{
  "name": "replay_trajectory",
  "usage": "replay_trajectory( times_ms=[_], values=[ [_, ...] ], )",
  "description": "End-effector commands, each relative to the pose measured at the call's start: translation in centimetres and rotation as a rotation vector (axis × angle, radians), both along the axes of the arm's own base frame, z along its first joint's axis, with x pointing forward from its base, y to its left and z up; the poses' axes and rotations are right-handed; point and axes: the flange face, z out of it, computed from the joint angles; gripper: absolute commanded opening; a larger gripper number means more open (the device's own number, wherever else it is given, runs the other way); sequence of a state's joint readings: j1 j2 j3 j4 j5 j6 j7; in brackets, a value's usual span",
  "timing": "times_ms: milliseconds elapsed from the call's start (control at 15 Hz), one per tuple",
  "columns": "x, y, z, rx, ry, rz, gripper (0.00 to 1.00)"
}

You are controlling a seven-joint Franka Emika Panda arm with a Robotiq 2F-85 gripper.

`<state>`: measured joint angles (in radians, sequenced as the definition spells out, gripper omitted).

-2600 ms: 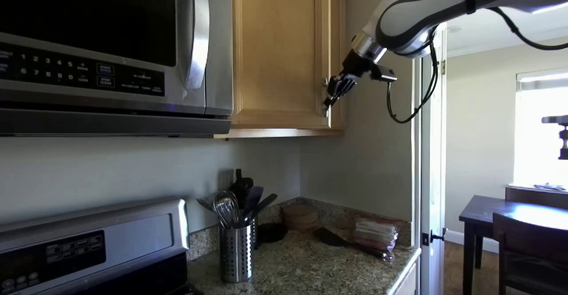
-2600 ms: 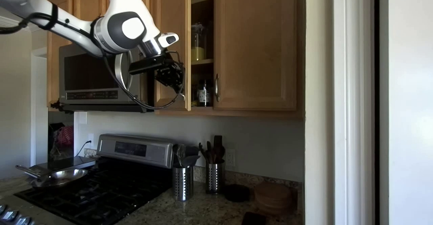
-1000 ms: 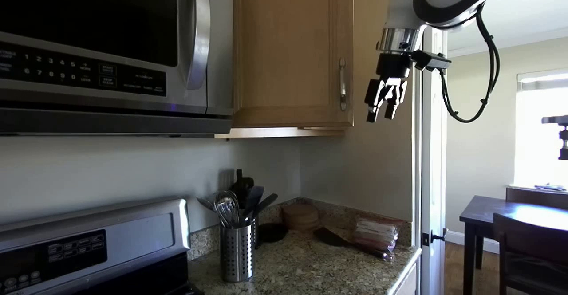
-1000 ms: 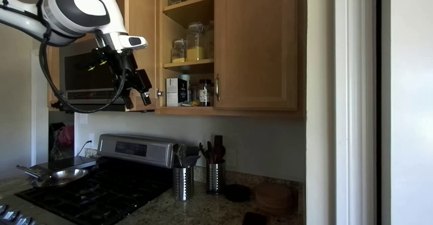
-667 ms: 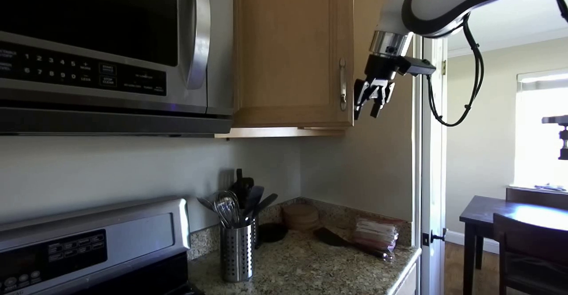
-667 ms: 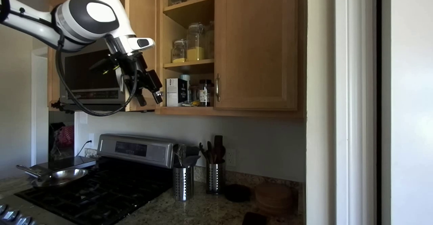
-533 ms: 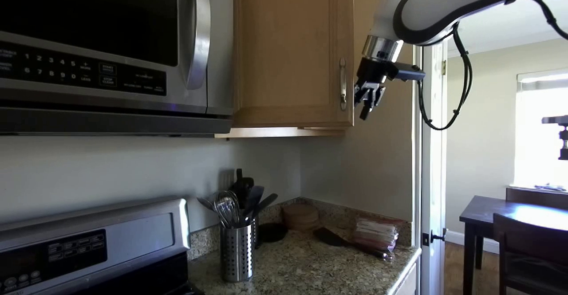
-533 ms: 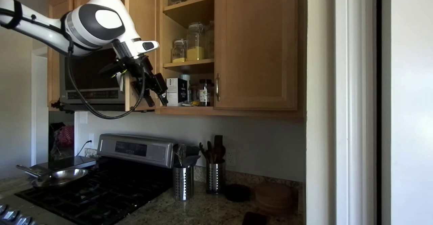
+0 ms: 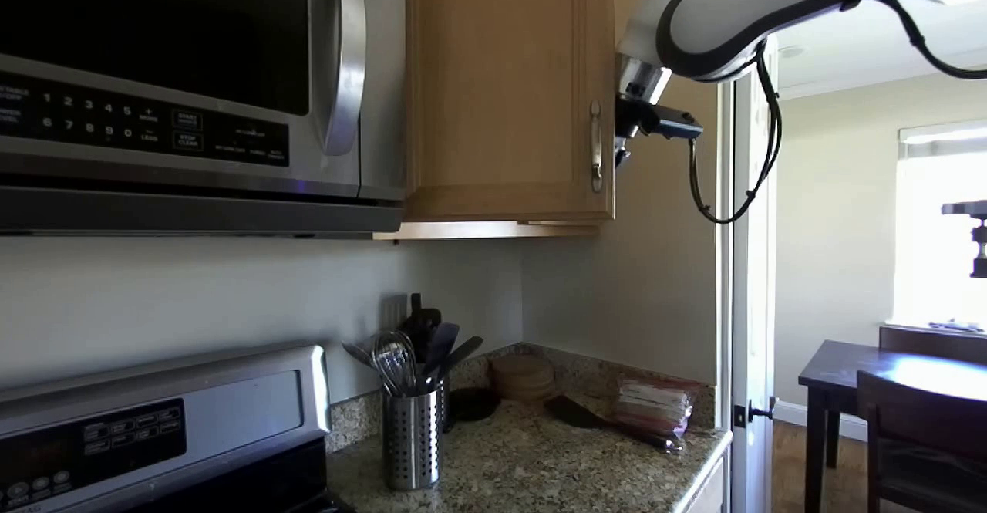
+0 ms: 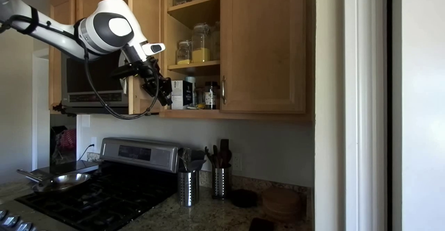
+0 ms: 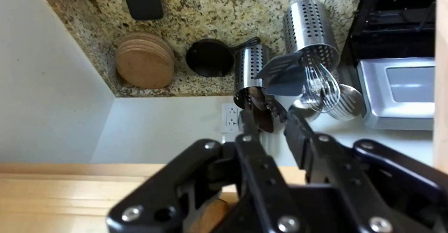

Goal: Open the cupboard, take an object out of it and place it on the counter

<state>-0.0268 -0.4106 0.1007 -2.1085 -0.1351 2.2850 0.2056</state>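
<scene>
The light-tan cupboard (image 10: 264, 47) has its left door swung open; that door (image 9: 509, 89) also shows with its silver handle in an exterior view. My gripper (image 10: 166, 100) is open and empty at the cupboard's opening, in front of a black-and-white box (image 10: 181, 95) on the bottom shelf. In the wrist view its fingers (image 11: 271, 121) stand apart with nothing between them. A small low yellowish item (image 10: 200, 106) lies between the box and a dark-lidded jar (image 10: 210, 95); its details are too small to tell. The speckled granite counter (image 9: 532, 467) is below; it also shows in the wrist view (image 11: 217, 8).
Steel utensil holders (image 10: 188, 189) stand on the counter by the stove (image 10: 104, 192). A round wooden stack (image 11: 145, 61) and a small black pan (image 11: 210, 57) sit by the wall. Glass jars (image 10: 201, 43) stand on the middle shelf. The microwave (image 9: 154, 181) is beside the cupboard.
The door has swung from partly to wide open, and my gripper has come off its edge. Since then the gripper has moved toward the bottom shelf, partly behind the door in an exterior view.
</scene>
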Motion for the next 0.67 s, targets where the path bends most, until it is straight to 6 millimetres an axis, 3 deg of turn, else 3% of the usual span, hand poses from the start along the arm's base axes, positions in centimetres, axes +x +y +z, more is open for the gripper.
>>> replay_trajectory(
  times_ms=[0,200,400,600],
  values=[
    [-1.3,2.1,2.7,0.034,-0.056,0.108,0.08],
    [-2.3,4.6,4.5,0.117,-0.073,0.223,0.03],
    [-2.8,7.4,5.0,0.192,-0.064,0.361,0.07],
    [-1.9,7.9,4.2,0.156,-0.100,0.291,0.09]
  ],
)
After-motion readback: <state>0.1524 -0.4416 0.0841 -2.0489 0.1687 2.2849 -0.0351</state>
